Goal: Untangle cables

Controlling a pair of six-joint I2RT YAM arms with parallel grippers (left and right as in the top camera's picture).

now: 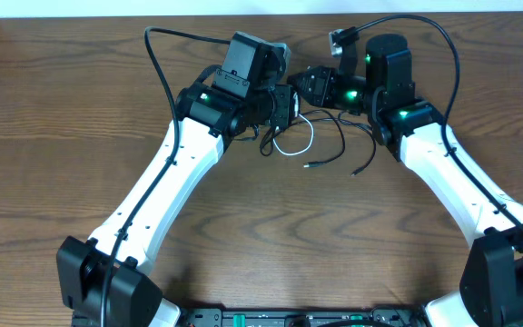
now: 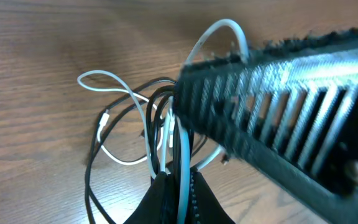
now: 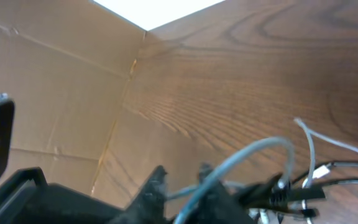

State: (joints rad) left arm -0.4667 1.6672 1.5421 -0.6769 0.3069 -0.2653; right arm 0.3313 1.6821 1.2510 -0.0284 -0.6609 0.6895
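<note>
The cables [image 1: 296, 145] hang in a loose tangle above the wooden table [image 1: 62, 118], at the far middle, just between the two grippers. The white cable [image 2: 183, 165] makes loops in the air, and one arc of it rises up. The black cable [image 2: 89, 177] runs through these loops, and two dark ends trail out toward the near side — they hang free. The left gripper [image 2: 180, 182] is pressed together and pinches strands of both colours. The right gripper [image 3: 182, 186] is very close to it, with a white strand passing at its fingers — whether it grips this strand cannot be told. A cardboard wall [image 3: 55, 93] stands beside the table.
</note>
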